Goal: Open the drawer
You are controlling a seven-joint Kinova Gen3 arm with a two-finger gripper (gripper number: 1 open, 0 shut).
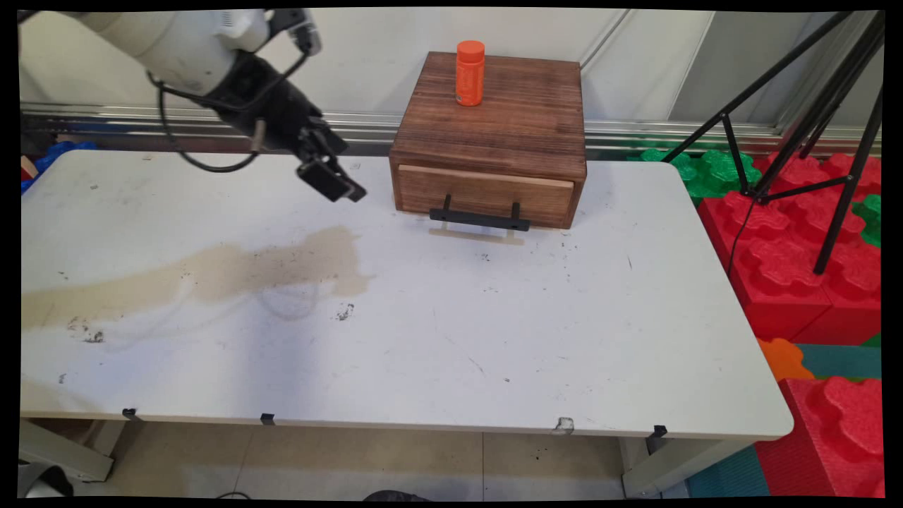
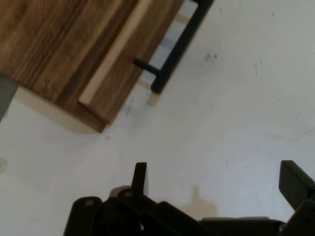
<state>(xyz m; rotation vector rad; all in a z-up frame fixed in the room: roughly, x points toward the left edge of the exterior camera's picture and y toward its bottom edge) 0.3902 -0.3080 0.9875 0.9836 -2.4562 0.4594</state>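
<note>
The black two-finger claw (image 1: 331, 180) hangs above the white worktop (image 1: 423, 339), tilted down and toward the picture's right in the main view. Its fingers stand spread wide apart: in the hand view one fingertip (image 2: 140, 178) rises at lower centre and the other shows at the right edge, with bare worktop (image 2: 226, 132) between them. The claw holds nothing and touches nothing.

Nearest to it is the dark brown wooden box with a single drawer (image 1: 490, 137), which sits on the worktop just beyond the claw on its open side, a short gap of bare surface between them. The drawer's paler front carries a black bar handle (image 1: 480, 219) on two short posts; the hand view shows this handle (image 2: 179, 46) ahead of the fingers, running slantwise, with the drawer box (image 2: 74, 49) filling the upper left corner. The drawer looks closed.

On top of the box, farther from the claw and above its level, an orange cylindrical bottle with an orange cap (image 1: 470, 73) stands upright.

Below the claw the arm's tan shadow falls across the worktop.
</note>
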